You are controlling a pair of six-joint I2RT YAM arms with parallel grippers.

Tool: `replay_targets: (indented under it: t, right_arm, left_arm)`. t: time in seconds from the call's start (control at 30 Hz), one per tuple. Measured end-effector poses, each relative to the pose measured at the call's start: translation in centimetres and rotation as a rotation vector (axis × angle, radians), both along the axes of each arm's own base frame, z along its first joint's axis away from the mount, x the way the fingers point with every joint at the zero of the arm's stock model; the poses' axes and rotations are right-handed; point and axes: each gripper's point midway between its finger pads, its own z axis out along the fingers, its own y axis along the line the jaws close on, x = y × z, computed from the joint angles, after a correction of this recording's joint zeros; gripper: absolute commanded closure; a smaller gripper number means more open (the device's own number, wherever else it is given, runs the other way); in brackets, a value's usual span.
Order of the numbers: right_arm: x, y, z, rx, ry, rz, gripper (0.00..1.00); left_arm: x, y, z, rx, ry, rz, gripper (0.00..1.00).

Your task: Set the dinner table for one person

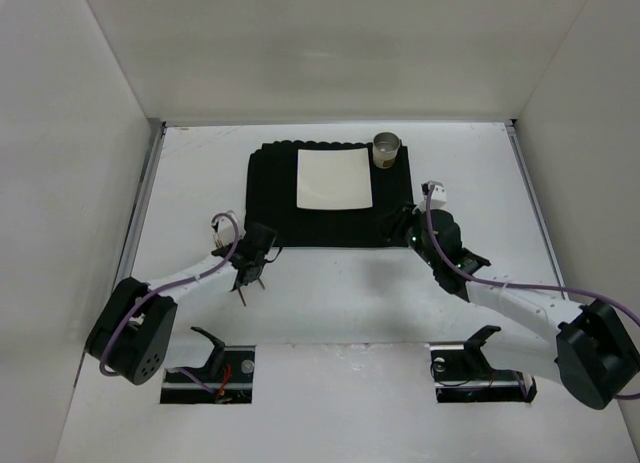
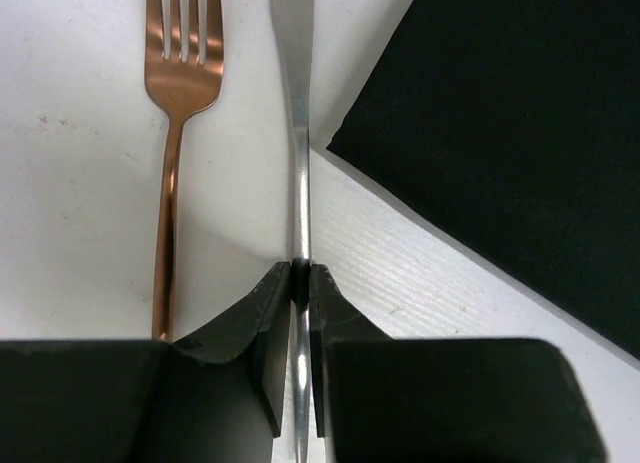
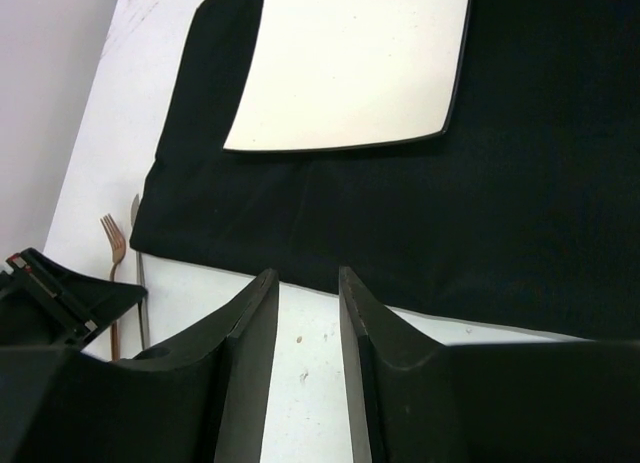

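Observation:
My left gripper [image 2: 300, 273] is shut on the handle of a silver knife [image 2: 298, 133], which lies on the white dinner table [image 2: 80, 183] just left of the black placemat's [image 2: 520, 133] near-left corner. A copper fork [image 2: 172, 133] lies parallel to the knife on its left, tines pointing away. In the top view the left gripper [image 1: 250, 270] is at that corner of the placemat [image 1: 275, 193]. A white square plate [image 1: 335, 177] lies on the placemat. My right gripper [image 3: 308, 283] is open and empty over the table at the placemat's near edge [image 3: 500, 203].
A small metal cup [image 1: 386, 148] stands on the placemat's far-right corner beside the plate. In the right wrist view the fork [image 3: 112, 273] and knife [image 3: 137, 273] show at the left. White walls close the table [image 1: 340, 303] on three sides.

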Motion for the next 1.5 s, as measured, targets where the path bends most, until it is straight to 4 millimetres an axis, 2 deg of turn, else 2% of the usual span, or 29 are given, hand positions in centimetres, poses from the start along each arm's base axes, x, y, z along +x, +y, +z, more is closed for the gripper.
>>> replay_targets:
  t: [0.17, 0.3, 0.43, 0.53, 0.7, 0.73, 0.77, 0.87, 1.03, 1.17, 1.3, 1.4, 1.5]
  right_arm:
    - [0.0, -0.4, 0.4, 0.009, -0.011, -0.007, 0.57]
    - [0.1, -1.2, 0.7, 0.02, -0.02, -0.029, 0.5]
    - [0.4, -2.3, 1.0, 0.03, -0.029, -0.061, 0.39]
    - [0.5, -3.2, 1.2, 0.039, -0.04, -0.086, 0.34]
    - [0.9, -5.3, 1.2, 0.048, -0.052, -0.152, 0.23]
    - [1.0, -5.8, 1.1, 0.048, -0.054, -0.173, 0.14]
    - [1.2, -6.3, 1.0, 0.047, -0.051, -0.196, 0.0]
    - [1.7, -8.2, 0.4, 0.032, -0.046, -0.273, 0.0]
    - [1.7, -11.6, -0.6, 0.018, -0.045, -0.417, 0.0]
    - [1.4, -13.0, 0.0, 0.033, -0.072, -0.478, 0.0]
    - [1.6, -14.0, 0.6, 0.055, -0.086, -0.513, 0.0]
    - [1.7, -14.1, 0.3, 0.06, -0.077, -0.52, 0.0]
    - [1.7, -14.0, 0.0, 0.061, -0.064, -0.516, 0.0]
  left_arm:
    - [-1.0, 0.1, 0.4, -0.008, 0.007, -0.014, 0.98]
    - [-1.6, -0.7, 2.1, -0.022, -0.035, -0.056, 0.99]
    - [-1.9, -2.0, 5.0, -0.021, -0.107, -0.132, 0.99]
    - [-1.4, -3.7, 8.1, -0.03, -0.177, -0.196, 0.99]
    - [1.3, -8.5, 13.1, -0.065, -0.261, -0.294, 0.99]
    - [2.1, -10.0, 13.7, -0.074, -0.27, -0.319, 0.99]
    - [2.9, -11.7, 14.3, -0.086, -0.276, -0.347, 0.99]
    - [5.7, -17.8, 15.4, -0.126, -0.297, -0.44, 0.99]
    - [9.5, -28.2, 15.1, -0.171, -0.296, -0.591, 0.99]
    - [11.8, -34.1, 13.0, -0.19, -0.28, -0.66, 0.99]
    - [13.2, -36.8, 10.1, -0.187, -0.247, -0.676, 0.99]
    - [13.8, -37.8, 8.4, -0.186, -0.222, -0.675, 0.99]
    - [14.1, -38.4, 7.5, -0.188, -0.211, -0.668, 0.99]
